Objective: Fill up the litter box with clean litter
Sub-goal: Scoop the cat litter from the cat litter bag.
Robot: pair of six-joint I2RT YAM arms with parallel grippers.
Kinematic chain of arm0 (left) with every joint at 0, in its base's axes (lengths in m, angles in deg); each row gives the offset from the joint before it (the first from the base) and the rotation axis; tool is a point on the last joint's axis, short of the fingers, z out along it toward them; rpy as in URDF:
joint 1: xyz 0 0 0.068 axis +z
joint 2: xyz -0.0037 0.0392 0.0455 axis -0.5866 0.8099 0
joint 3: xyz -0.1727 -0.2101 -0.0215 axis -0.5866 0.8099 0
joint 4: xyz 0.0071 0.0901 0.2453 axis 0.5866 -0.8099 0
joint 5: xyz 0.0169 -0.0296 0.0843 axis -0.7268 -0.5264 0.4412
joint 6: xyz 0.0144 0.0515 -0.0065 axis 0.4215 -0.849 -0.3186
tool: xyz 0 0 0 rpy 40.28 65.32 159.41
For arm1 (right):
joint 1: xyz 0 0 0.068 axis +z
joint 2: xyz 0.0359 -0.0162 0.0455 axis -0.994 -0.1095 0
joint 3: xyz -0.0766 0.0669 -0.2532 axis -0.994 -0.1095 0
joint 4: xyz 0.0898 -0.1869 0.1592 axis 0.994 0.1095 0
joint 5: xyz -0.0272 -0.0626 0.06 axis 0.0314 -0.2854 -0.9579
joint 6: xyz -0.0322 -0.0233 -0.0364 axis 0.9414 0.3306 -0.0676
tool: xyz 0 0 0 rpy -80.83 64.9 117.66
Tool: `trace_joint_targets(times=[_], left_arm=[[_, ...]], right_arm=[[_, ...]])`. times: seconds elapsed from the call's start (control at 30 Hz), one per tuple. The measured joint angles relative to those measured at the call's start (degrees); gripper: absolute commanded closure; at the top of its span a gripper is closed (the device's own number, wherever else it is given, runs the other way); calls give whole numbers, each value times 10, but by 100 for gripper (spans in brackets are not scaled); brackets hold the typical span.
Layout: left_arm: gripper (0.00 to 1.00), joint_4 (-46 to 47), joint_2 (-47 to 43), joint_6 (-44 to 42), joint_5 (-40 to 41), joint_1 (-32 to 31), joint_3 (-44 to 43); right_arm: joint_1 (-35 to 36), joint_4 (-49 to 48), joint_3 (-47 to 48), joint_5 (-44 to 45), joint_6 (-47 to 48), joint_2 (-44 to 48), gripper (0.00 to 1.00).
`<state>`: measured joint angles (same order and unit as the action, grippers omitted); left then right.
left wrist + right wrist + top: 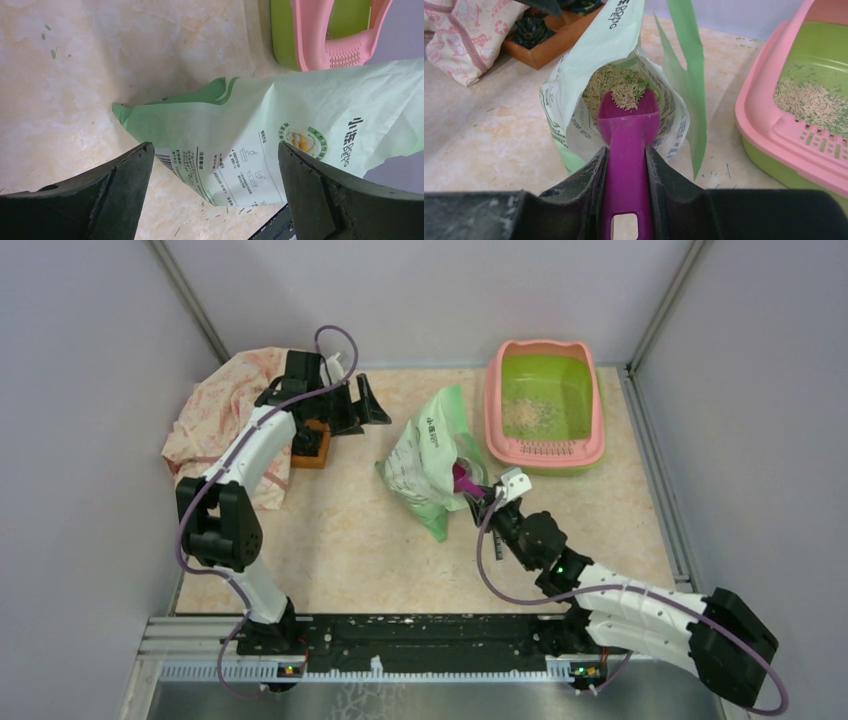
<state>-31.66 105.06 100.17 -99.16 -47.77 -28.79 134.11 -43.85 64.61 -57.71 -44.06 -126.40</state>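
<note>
1. While the litter box (545, 453) sits far right on the worktop (350, 530), holding only a thin scatter, the bag (430, 455) rests just beside it.
2. Right fingers (584, 185) clamp the purple scoop (626, 145); left fingers (120, 185) gape, empty.
3. Heaped litter (626, 97) may spill if the scoop tilts in transit.

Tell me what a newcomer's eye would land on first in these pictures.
The purple scoop, clamped in the right gripper, sits loaded with clean litter in the open mouth of the light green bag at mid-table. Beyond it, at the far right of the table, the pink-and-green litter box holds only a thin scatter of granules.
</note>
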Motion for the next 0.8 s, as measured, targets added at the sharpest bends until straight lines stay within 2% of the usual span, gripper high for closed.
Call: trace_joint_targets(times=[0.47,0.8], left_arm=[[1,0,-1,0,0,0,-4],[1,-2,-1,0,0,0,-10]], right_arm=[[2,83,-30,12,21,154,100],[5,144,-64,5,50,310,100]])
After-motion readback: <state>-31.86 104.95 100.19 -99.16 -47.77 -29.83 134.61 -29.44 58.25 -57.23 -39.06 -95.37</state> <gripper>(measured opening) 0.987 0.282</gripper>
